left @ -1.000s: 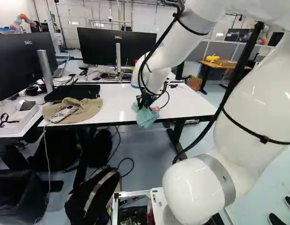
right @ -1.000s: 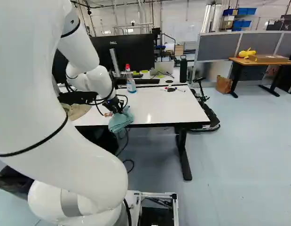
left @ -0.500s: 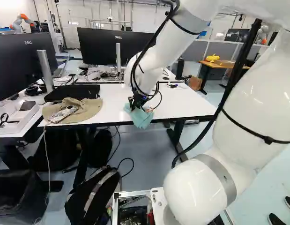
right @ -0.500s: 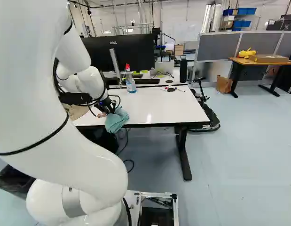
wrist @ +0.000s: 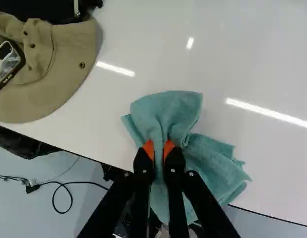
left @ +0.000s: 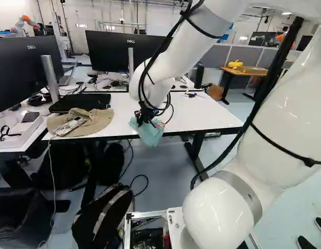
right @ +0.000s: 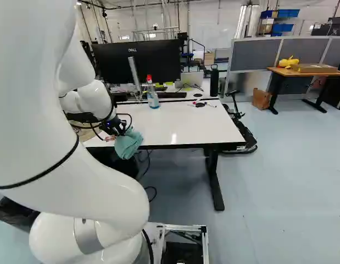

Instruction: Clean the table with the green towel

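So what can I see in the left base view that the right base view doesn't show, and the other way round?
Only the left base view shows the phone lying on the hat. Only the right base view shows the red-topped bottle. Both show the green towel in the gripper, the white table and the yellow toy.

The light is bright; on the counter (wrist: pixel 277 158), white glare streaks (wrist: pixel 267 113) lie at eleven, twelve and two o'clock from the towel (wrist: pixel 167 111).
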{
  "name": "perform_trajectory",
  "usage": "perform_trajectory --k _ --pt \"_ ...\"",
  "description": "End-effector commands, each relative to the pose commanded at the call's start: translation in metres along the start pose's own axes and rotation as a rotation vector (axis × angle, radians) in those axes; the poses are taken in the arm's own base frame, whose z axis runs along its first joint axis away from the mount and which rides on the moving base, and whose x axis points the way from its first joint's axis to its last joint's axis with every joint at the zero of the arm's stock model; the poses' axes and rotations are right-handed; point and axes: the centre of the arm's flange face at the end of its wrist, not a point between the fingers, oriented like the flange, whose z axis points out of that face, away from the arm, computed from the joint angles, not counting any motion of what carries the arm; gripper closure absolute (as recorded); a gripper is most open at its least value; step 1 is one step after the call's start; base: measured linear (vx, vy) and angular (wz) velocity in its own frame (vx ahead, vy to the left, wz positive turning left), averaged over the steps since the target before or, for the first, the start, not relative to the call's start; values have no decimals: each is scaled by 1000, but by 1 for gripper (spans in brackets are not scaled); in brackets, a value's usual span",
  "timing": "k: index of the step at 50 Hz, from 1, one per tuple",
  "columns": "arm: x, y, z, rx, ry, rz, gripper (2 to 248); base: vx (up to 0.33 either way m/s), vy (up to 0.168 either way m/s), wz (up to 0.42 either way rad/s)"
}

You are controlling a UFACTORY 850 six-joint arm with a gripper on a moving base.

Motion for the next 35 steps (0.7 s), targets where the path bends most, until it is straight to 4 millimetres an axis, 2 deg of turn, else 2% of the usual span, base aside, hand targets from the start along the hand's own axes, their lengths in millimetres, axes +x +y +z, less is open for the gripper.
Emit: perform_trajectory --k 11,35 --pt "-17 2 -8 -1 2 2 209 0 0 0" --pt "-38 37 -19 -45 13 84 209 0 0 0"
